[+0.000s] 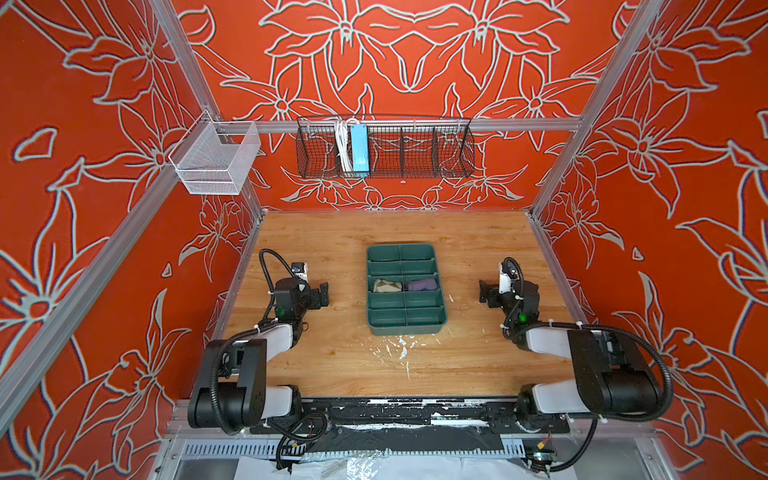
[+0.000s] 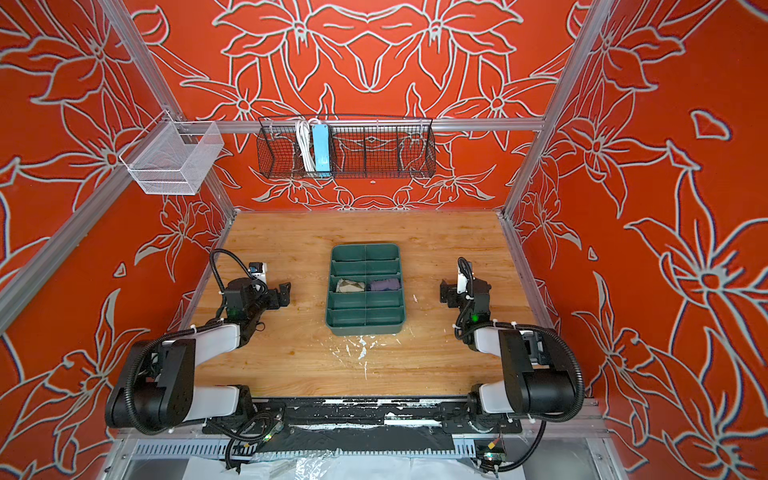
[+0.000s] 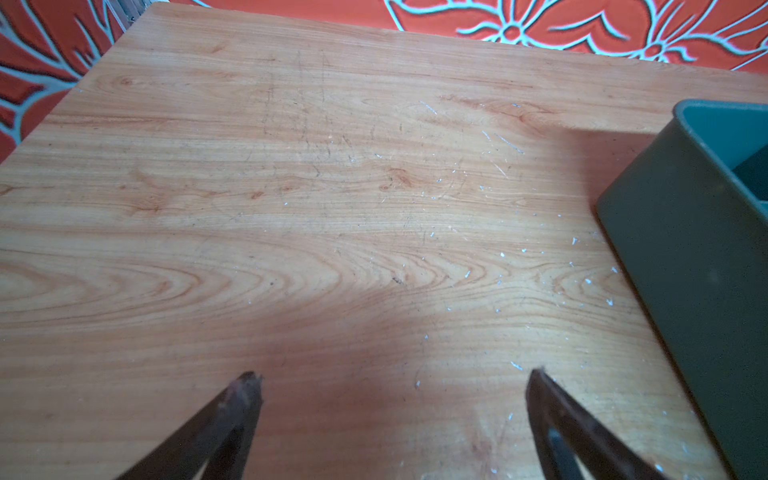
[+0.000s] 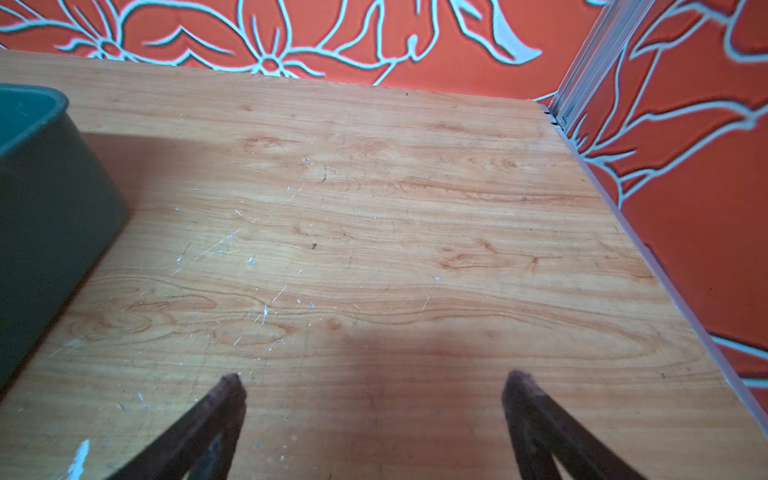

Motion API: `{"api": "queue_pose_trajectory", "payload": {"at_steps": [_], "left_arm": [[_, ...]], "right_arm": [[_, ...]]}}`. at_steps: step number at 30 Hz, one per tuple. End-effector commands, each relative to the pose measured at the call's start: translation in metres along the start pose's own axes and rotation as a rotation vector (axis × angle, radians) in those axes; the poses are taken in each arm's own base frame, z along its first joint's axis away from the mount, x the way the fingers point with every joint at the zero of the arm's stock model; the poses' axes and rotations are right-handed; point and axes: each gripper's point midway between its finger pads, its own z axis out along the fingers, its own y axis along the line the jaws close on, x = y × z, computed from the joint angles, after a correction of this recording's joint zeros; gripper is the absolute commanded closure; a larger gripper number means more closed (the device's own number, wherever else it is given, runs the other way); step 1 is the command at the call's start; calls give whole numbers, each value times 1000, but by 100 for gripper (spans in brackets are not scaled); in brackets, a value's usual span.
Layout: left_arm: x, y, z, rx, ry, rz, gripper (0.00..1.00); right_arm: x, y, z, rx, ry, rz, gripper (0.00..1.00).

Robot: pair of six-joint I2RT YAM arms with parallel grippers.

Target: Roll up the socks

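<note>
Orange floral walls [image 1: 415,62] enclose a wooden table [image 1: 340,365] with a green divided tray [image 1: 405,329] at its middle. Both socks lie in the tray's middle row: the argyle sock [image 1: 387,286] in the left compartment and the purple sock [image 1: 422,285] in the right one, with the centre divider between them. Each looks bunched into a short bundle, though whether it is tightly rolled is too small to tell. The left gripper [image 1: 323,295] hangs over bare wood well to the left of the tray and the right gripper [image 1: 484,295] well to the right. In both wrist views the fingers [image 3: 245,390] stand wide apart with nothing between them, only table grain and a corner of the tray wall. The bundles seem already stowed, so the job looks finished or nearly so, and the sound course is to keep both arms clear of the tray and not nudge its walls. Should a bundle prove loose, I would come down from straight above, since the compartment is narrow and the dividers leave little room for wide fingers. Pinch the sock across its middle, lift it to the open wood in front of the tray, and roll it there from the toe. The other arm should pin the cuff, because soft knit springs open when let go.
</note>
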Motion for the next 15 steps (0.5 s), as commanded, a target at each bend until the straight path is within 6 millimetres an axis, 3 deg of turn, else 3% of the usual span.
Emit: {"api": "queue_pose_trajectory", "payload": {"at_steps": [1,15], "left_arm": [[-8,0,0,-4,-22,-8,3],[-7,0,2,-7,-15,-4,3]], "right_arm": [[-4,-5,3,25,-2,24,2],[-5,-5,3,27,-2,20,2]]}}
